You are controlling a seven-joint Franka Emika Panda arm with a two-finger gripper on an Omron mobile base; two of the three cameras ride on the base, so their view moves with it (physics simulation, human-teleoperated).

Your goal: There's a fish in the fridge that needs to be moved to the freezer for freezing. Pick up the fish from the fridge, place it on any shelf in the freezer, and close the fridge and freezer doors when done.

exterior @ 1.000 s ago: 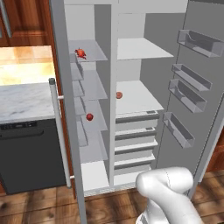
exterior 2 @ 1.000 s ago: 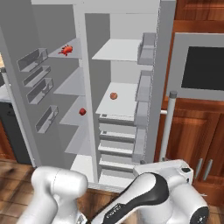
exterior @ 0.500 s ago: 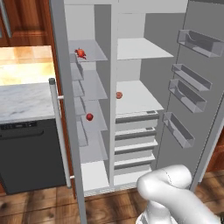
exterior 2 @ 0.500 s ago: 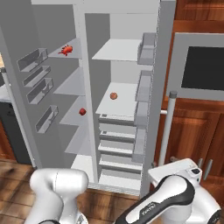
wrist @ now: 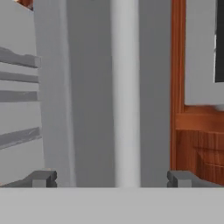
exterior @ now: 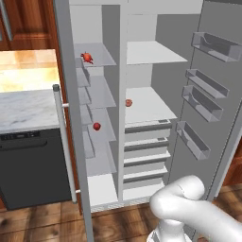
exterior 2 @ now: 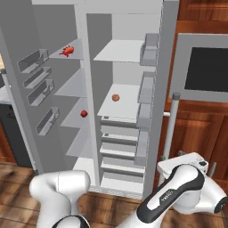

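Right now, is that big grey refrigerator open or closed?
Open. Both doors are swung wide, baring the freezer shelves, where a crab lies, and the fridge shelves and drawers.

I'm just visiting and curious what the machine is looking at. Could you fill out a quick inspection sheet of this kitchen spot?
Surface: wooden floor, pale fridge shelves.
Job's things: both doors open.
Clutter: crab and red ball in the freezer, orange ball in the fridge.
Grippers: gripper open, facing a door handle.
Cables: nothing seen.
Surroundings: marble counter, dishwasher, wooden cabinets.
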